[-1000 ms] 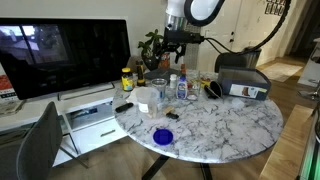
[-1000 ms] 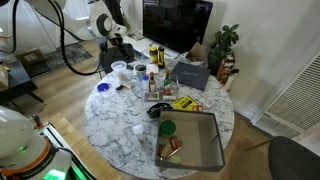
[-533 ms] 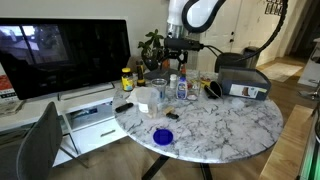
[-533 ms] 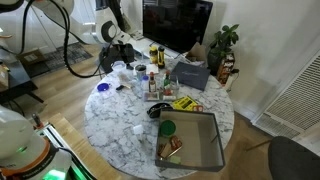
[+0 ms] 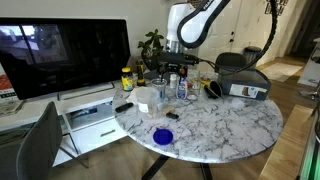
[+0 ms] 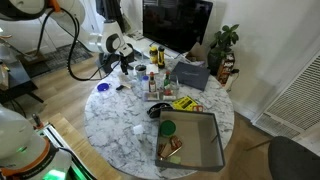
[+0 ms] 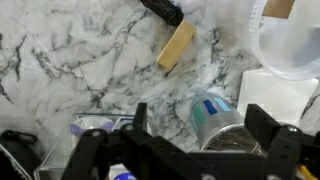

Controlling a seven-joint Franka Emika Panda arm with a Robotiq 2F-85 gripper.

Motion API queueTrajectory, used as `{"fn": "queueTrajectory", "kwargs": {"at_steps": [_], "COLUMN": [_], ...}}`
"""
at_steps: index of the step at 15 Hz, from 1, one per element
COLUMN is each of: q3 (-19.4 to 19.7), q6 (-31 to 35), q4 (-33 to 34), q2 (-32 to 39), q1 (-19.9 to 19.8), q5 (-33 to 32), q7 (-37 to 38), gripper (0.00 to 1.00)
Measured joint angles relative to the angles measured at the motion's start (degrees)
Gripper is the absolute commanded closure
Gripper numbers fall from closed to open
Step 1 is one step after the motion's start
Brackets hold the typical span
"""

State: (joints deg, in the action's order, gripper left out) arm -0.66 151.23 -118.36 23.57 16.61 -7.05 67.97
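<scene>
The gripper (image 7: 200,128) hangs, fingers wide apart, above the striped cup. Bottles crowd close, so a crooked drop could knock them over.

Both exterior views take in the whole marble table (image 5: 225,125) (image 6: 120,130) from a little way off. In an exterior view you look across it from low down, television (image 5: 65,55) at left; in an exterior view you look down from higher, television (image 6: 175,20) behind it. Your wrist view looks straight down, very close, at a patch of that marble, with the gripper (image 7: 197,120) along its bottom edge.

The arm (image 5: 192,22) reaches down, hand (image 7: 200,125) spread wide.
</scene>
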Motion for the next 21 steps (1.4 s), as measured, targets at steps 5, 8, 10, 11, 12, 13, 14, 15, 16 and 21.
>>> {"fn": "queueTrajectory", "kwargs": {"at_steps": [5,8,10,11,12,13,14,15,16,21], "q3": [0.0,0.0,0.0,0.0,0.0,0.0,0.0,0.0,0.0,-0.1], "q6": [0.6,1.4,1.9,2.2,2.6,2.7,2.8,2.8,2.8,2.8], "q4": [1.4,2.7,3.7,4.3,4.8,5.3,5.8,6.3,6.7,7.6], "q2": [5.1,7.9,9.7,10.5,11.4,12.1,12.9,13.6,14.1,16.0], "q1": [0.0,-0.1,-0.2,-0.3,-0.4,-0.6,-0.7,-0.8,-0.9,-0.9], "q5": [4.7,7.3,8.8,9.3,9.8,10.3,10.7,11.1,11.3,12.2], "q7": [1.6,1.5,1.5,1.5,1.4,1.3,1.3,1.3,1.2,1.2], "gripper": [0.00,0.00,0.00,0.00,0.00,0.00,0.00,0.00,0.00,0.14]}}
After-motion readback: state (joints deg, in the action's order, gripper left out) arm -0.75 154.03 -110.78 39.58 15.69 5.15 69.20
